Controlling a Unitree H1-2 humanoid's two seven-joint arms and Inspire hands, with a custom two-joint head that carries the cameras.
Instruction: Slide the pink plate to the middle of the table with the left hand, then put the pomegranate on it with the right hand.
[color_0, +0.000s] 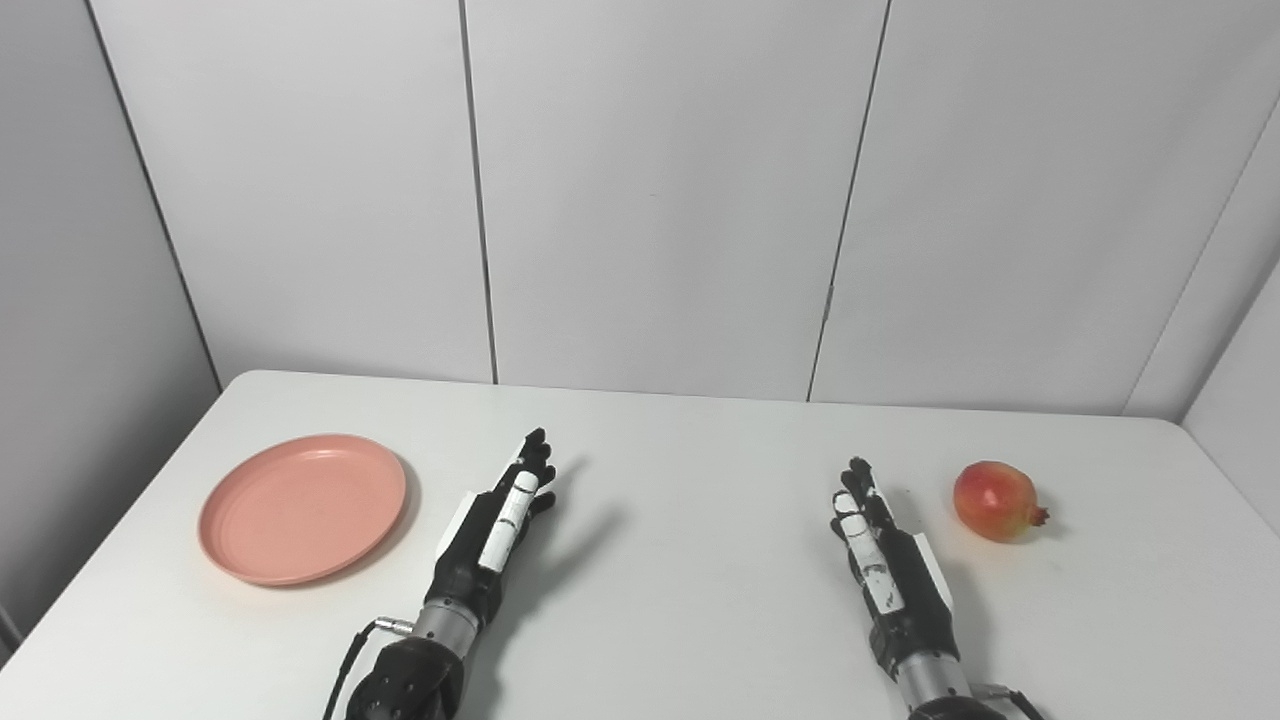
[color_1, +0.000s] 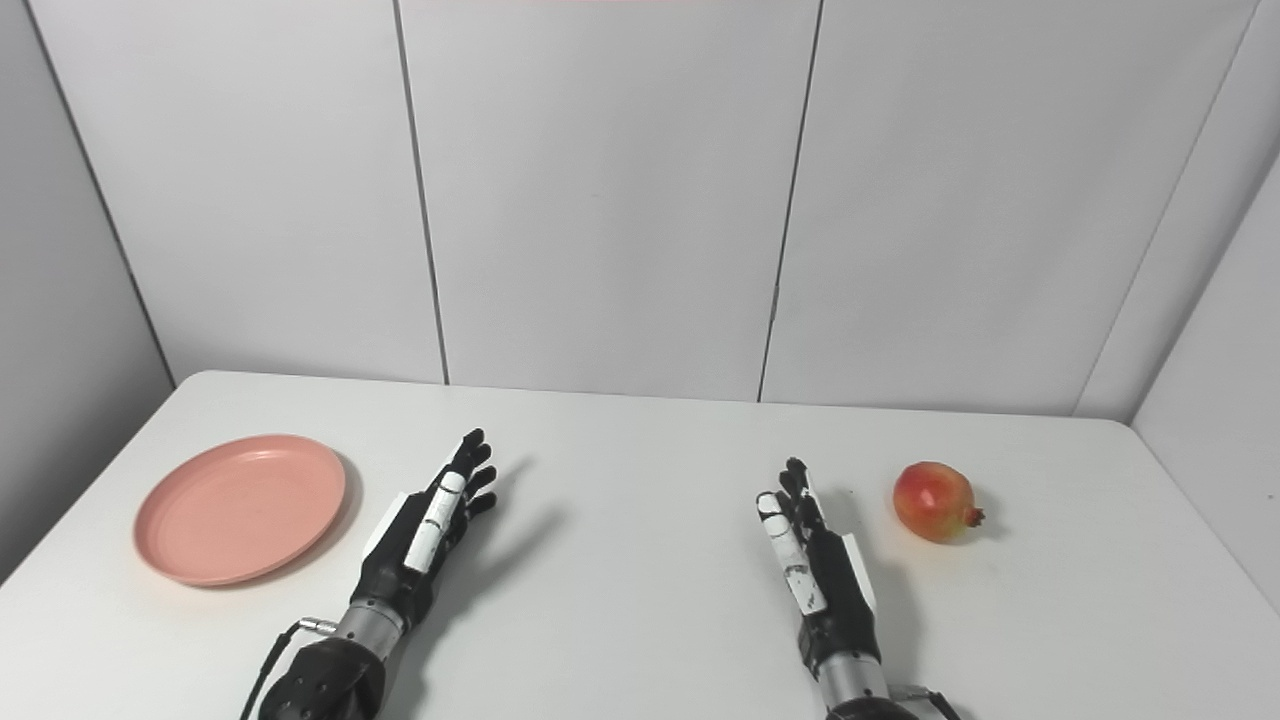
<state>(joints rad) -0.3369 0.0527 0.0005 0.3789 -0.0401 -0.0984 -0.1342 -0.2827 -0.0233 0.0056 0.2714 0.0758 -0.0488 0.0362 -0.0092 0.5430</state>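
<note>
Left eye view: the left hand (color_0: 497, 528) lies low over the white counter (color_0: 680, 560), its fingers stretched forward and loosely apart, holding nothing. The pink plate (color_0: 302, 507) sits flat on the counter just to the outer side of this hand, near it but not touching, with a narrow strip of bare counter between its rim and the wrist. The right hand (color_0: 885, 570) is likewise extended forward with its fingers straight and slightly apart, empty. The pomegranate (color_0: 995, 500) rests on the counter to the outer side of the right hand and a little ahead of its palm, near but apart, its small crown pointing away from the hand. The two hands are well apart from each other, with open counter between them.

Right eye view: the same layout appears from a little to the side. The left hand (color_1: 428, 535) is spread and empty, with the pink plate (color_1: 240, 508) beside it on its outer side, clear of the fingers. The right hand (color_1: 815, 570) is spread and empty too, and the pomegranate (color_1: 935, 501) stands on the counter (color_1: 640, 590) beyond its outer edge, not touched by any finger.
</note>
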